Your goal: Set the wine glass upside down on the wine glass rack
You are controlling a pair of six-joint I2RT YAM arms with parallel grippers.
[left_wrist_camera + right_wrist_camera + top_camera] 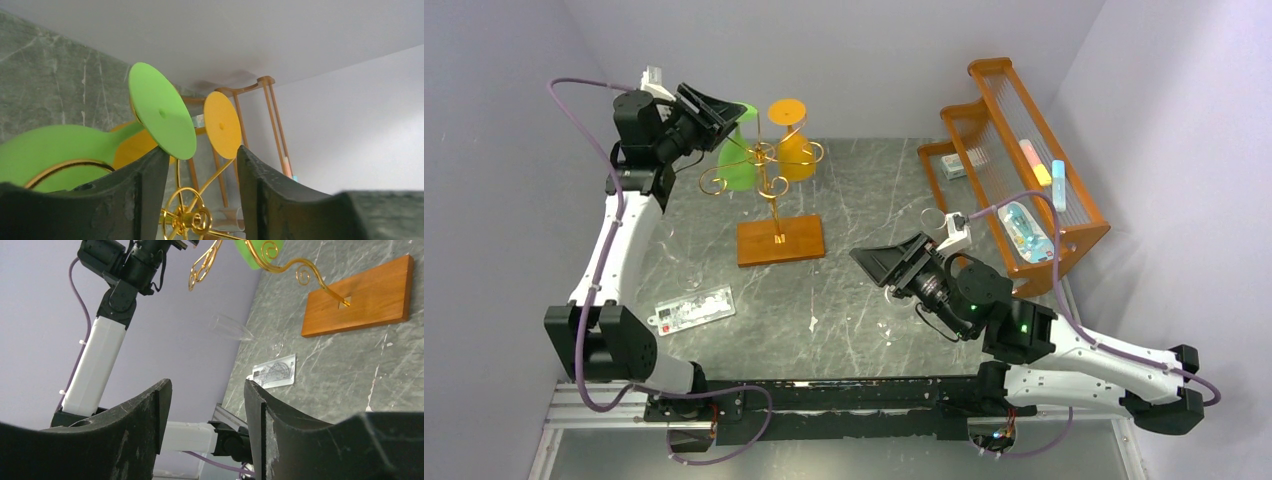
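Observation:
The gold wire wine glass rack (769,175) stands on its orange-brown wooden base (780,240) at mid-table. A green wine glass (737,165) hangs on it upside down and tilted, with its foot (162,117) up. An orange wine glass (794,150) hangs upside down beside it. My left gripper (727,108) is open and empty just left of the green foot, which sits past the left fingertip in the left wrist view; the jaws (202,150) frame the rack's hub (192,217). My right gripper (866,256) is open and empty, high over the table right of the base, its jaws (207,385) facing left.
A large orange slatted shelf (1014,150) with small items stands at the back right. A packaged protractor (692,308) lies at the front left. A clear glass (232,327) shows faintly in the right wrist view. A clear cup (934,218) sits by the shelf.

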